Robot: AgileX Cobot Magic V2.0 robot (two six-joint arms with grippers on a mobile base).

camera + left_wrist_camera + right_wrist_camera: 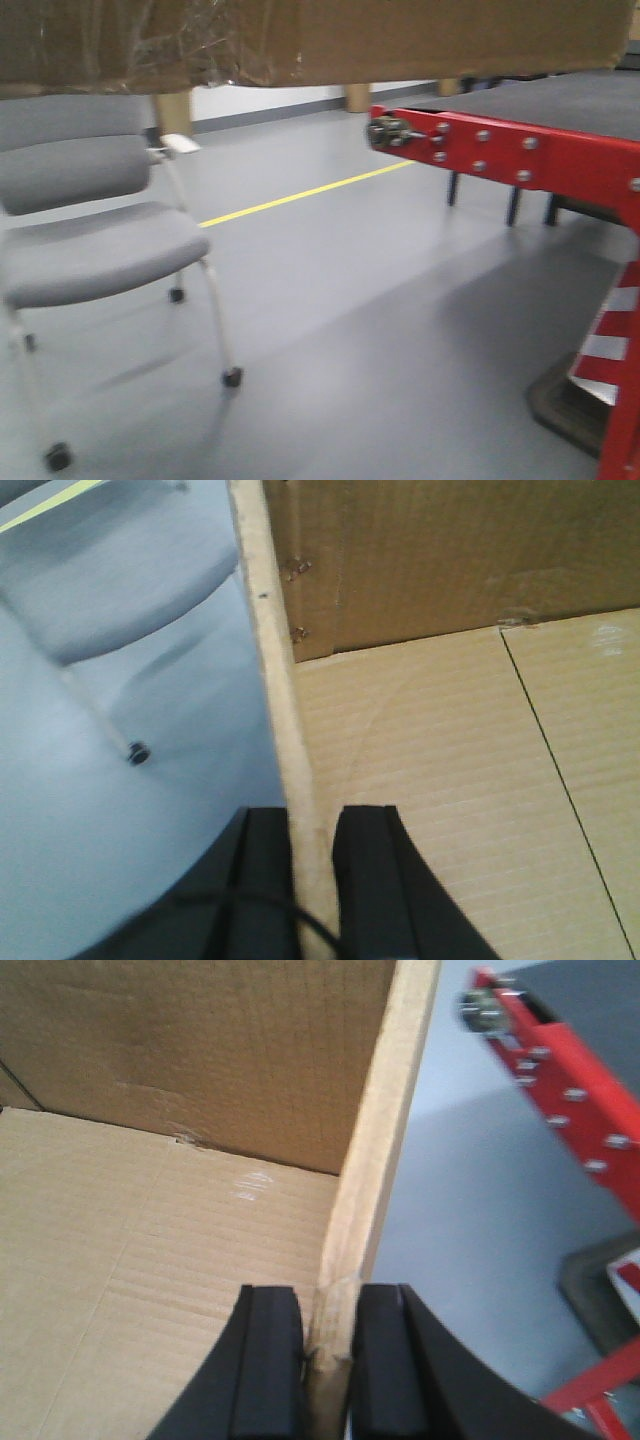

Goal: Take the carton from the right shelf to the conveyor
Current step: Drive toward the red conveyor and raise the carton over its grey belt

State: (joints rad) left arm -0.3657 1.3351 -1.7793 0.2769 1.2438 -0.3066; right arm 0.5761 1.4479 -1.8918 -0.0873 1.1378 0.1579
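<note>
**A:** Hanging across the top of the front view, is the carton [400,35] getting close?

**B:** I am judging the fetching done. The conveyor [570,100] is lying just ahead on the right, and only the setting down is remaining.

**A:** And the arms?

**B:** Each is reaching down over the rim. The left tool [315,825] is pinching the left wall, and the right tool [328,1305] is pinching the right wall.
</note>
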